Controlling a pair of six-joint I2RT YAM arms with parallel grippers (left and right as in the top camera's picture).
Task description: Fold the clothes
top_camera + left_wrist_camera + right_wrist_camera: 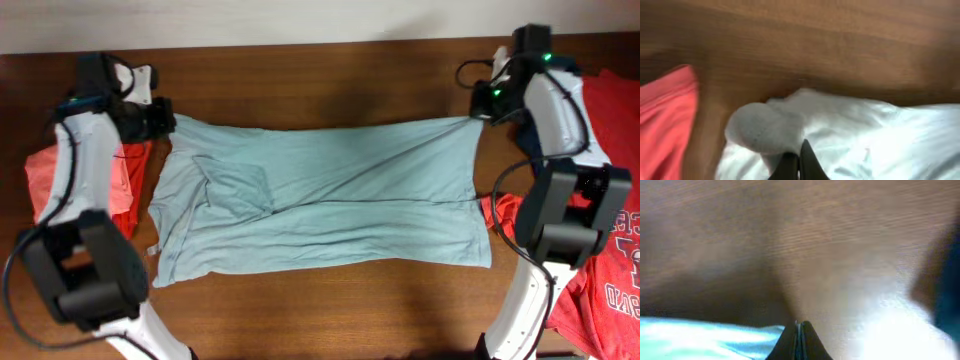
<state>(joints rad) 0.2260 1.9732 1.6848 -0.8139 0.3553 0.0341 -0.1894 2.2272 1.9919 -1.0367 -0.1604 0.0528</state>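
Observation:
A pale grey-blue T-shirt (330, 200) lies spread across the wooden table, stretched wide, with a crumpled sleeve at its left. My left gripper (164, 118) is shut on the shirt's far left corner. In the left wrist view the dark fingertips (799, 152) press together with a bunched fold of the shirt (765, 127) just above them. My right gripper (478, 116) is shut on the far right corner, which is pulled into a taut point. In the right wrist view its jaws (800, 326) pinch a thin edge of the shirt (715, 335).
A coral shirt (45, 175) lies under the left arm at the table's left edge and shows in the left wrist view (665, 120). A red shirt with white lettering (610, 280) lies at the right. Bare wood table (320, 80) runs along the far side.

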